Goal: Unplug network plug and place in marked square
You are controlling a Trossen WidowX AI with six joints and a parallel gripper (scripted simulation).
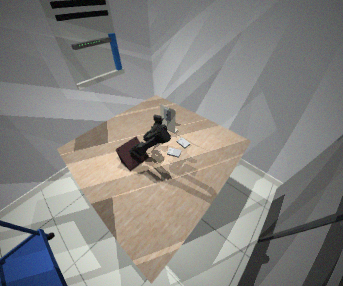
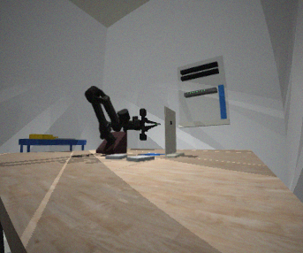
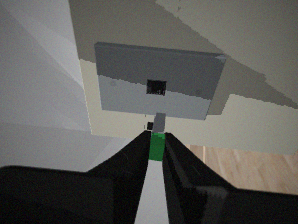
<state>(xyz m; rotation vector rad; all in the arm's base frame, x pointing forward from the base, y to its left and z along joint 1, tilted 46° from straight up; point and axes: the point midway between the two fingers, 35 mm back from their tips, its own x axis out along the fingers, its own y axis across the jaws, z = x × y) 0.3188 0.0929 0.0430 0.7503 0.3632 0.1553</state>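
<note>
At nine o'clock in the exterior view, a blue bench [image 2: 51,142] stands behind the wooden table [image 2: 160,208]. Toward centre, the dark arm [image 2: 104,112] reaches out at three o'clock, its gripper [image 2: 153,125] pinching the plug [image 3: 158,142], green-bodied with a grey tip. That plug sits just outside the dark socket [image 3: 156,87] of the upright panel [image 2: 170,130], apart from it. At one o'clock hangs a wall cabinet [image 2: 203,90]; no writing is readable anywhere.
</note>
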